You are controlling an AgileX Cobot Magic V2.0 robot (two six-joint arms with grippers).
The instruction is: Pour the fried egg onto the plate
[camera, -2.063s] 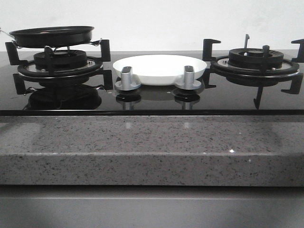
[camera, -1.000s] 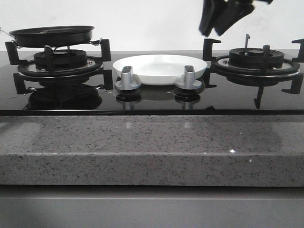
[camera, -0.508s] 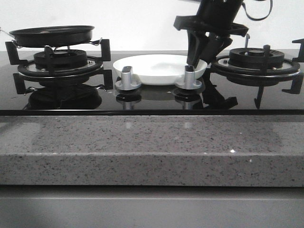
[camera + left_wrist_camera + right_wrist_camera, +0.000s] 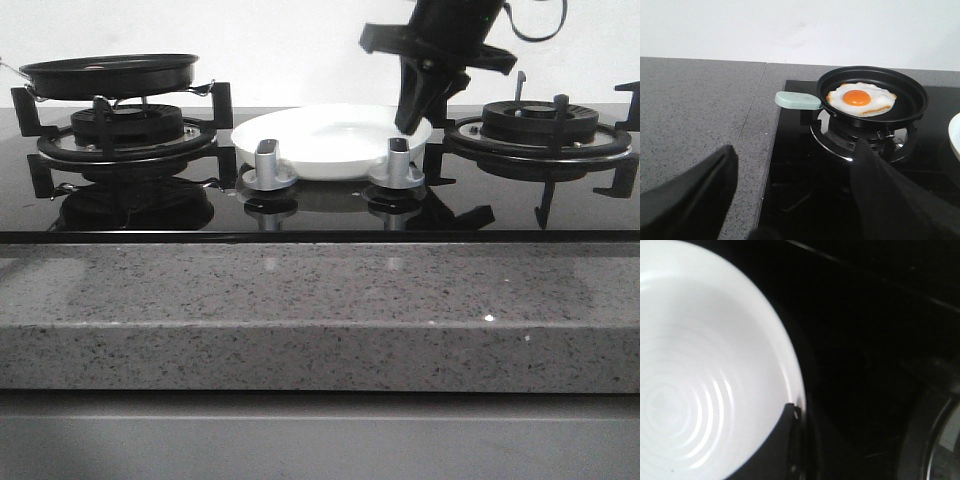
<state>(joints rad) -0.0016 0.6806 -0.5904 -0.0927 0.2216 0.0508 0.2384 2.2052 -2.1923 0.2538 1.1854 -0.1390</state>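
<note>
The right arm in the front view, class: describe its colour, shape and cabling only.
The right arm's end effector is matte black, with a wide crossbar tapering down to narrow pointed fingers. A black cable loops beside the wrist. No markings are visible. The left end effector likewise has broad black fingers.

Black glass hob (image 4: 320,215) in speckled grey counter (image 4: 320,300), white plate (image 4: 320,140) btwn two burner grates

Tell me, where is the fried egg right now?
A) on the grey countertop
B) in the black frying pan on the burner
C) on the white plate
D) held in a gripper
B: the fried egg lies flat inside the black frying pan sitting on the burner grate, while the white plate holds nothing.
</note>
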